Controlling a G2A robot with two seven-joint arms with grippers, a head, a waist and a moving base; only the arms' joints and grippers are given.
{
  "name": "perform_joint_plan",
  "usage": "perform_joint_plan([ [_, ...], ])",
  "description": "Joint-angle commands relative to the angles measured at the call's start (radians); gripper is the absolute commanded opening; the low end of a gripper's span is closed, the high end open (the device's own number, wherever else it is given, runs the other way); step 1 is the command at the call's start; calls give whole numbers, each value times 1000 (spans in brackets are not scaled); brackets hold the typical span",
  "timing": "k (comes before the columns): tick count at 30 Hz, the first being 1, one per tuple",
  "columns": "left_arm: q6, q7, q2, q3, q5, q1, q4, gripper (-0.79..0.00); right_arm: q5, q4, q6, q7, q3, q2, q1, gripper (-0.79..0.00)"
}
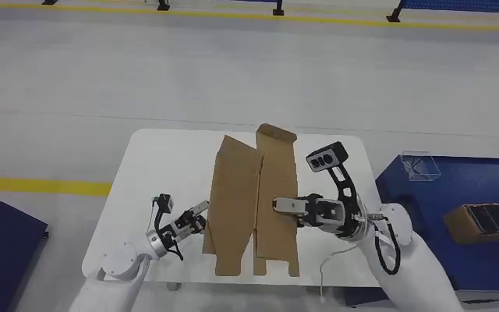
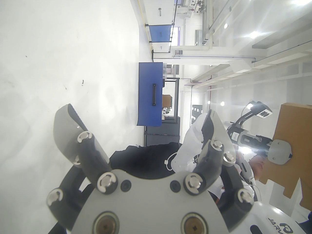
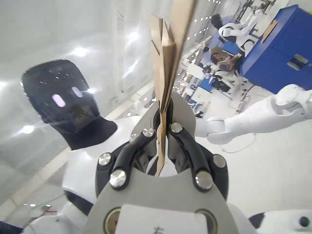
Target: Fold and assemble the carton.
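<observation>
The carton (image 1: 253,207) is a flattened brown cardboard blank with two long panels and notched flaps, held over the middle of the white table (image 1: 156,171). My right gripper (image 1: 279,205) is shut on its right panel. In the right wrist view the carton (image 3: 170,57) runs edge-on between the pinched fingers (image 3: 181,103) of the gripper (image 3: 163,108). My left gripper (image 1: 196,218) stands open just off the carton's left edge, holding nothing. The left wrist view shows this gripper (image 2: 141,127) with spread fingers (image 2: 70,125), the carton (image 2: 290,132) farther off.
A blue cabinet (image 1: 437,195) stands right of the table, with a clear plastic box (image 1: 419,164) on it and a brown box (image 1: 472,222) beside. The table's left and far parts are bare white surface; grey floor lies beyond.
</observation>
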Motion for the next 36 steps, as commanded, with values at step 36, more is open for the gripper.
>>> perform_joint_plan([
  [36, 0, 0, 0, 0, 0, 0, 0, 0, 2103, -158, 925, -752, -174, 4, -158, -785],
])
